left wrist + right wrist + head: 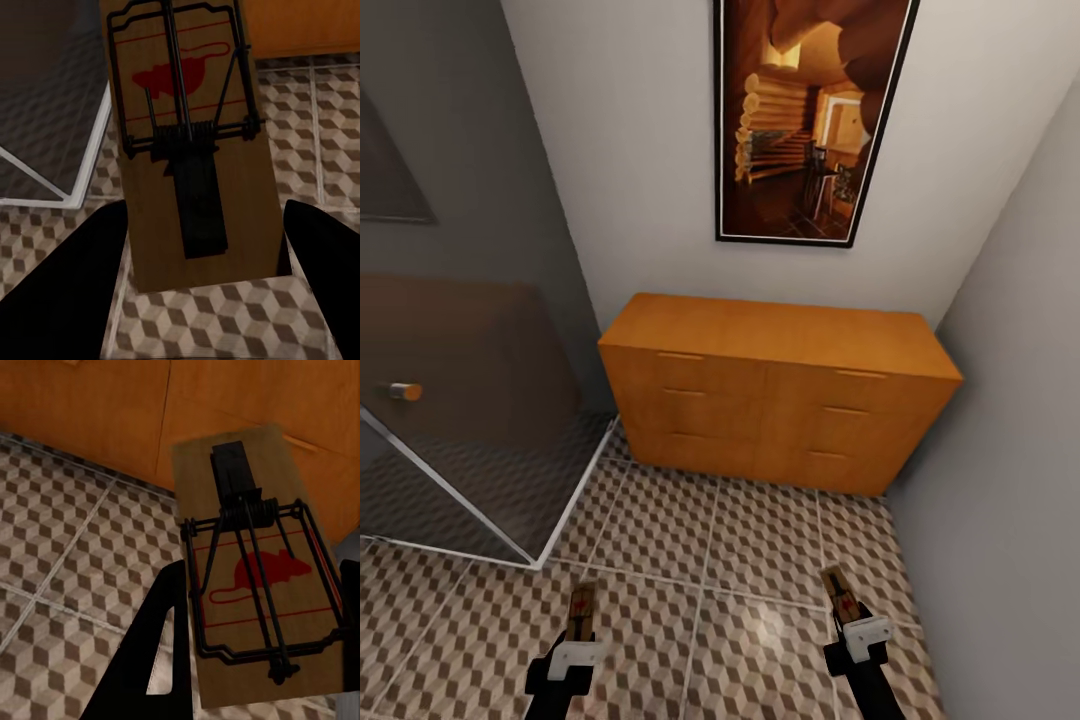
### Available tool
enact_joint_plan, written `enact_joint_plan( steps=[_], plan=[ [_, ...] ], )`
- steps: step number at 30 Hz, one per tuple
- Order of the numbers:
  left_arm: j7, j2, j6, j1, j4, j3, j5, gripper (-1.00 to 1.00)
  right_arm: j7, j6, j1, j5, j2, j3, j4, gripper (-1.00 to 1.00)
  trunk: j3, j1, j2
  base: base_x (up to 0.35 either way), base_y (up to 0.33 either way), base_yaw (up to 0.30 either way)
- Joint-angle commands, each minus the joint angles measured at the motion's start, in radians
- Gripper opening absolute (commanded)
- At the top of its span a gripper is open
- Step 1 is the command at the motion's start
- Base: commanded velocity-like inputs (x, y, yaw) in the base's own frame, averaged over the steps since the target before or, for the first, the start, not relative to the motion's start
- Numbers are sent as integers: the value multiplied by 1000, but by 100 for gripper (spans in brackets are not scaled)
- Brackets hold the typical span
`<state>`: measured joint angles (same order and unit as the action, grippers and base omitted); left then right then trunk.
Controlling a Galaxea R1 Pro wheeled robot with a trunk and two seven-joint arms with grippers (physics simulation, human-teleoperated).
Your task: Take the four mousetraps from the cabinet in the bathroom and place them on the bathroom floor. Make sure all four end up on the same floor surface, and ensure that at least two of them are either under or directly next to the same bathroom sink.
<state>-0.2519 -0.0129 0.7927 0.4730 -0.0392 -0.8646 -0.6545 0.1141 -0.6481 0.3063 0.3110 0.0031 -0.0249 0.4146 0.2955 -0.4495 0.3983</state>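
Note:
The orange-brown cabinet (780, 395) stands against the far wall with all its drawer fronts shut. Above the cube-patterned floor (700, 530), my left gripper (580, 625) is shut on a mousetrap (582, 610), a brown board with a red mouse print and dark wire (191, 142). My right gripper (850, 615) is shut on a second mousetrap (840, 595), seen close in the right wrist view (259, 577) with the cabinet (112, 412) behind it. Both grippers hover low, some way in front of the cabinet. The other mousetraps and the sink are out of view.
A glass shower enclosure (470, 430) with a white frame and dark floor stands at the left, its corner reaching toward my left arm. A grey wall (1020, 400) closes the right side. A framed picture (810, 110) hangs above the cabinet.

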Motion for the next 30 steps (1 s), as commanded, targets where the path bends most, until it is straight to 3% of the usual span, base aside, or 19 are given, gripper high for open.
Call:
enact_joint_plan(
  steps=[1, 30],
  plan=[
    [-9, 1, 2, 1, -2, -8, 3, -100, 4, -2, 0, 10, 0, -3, 0, -100, 2, 0, 2, 0, 0, 230],
    [-9, 2, 2, 1, -2, -8, 3, -100, 4, -2, 0, 10, 1, -3, -2, -100, 2, 0, 2, 0, 0, 222]
  ],
)
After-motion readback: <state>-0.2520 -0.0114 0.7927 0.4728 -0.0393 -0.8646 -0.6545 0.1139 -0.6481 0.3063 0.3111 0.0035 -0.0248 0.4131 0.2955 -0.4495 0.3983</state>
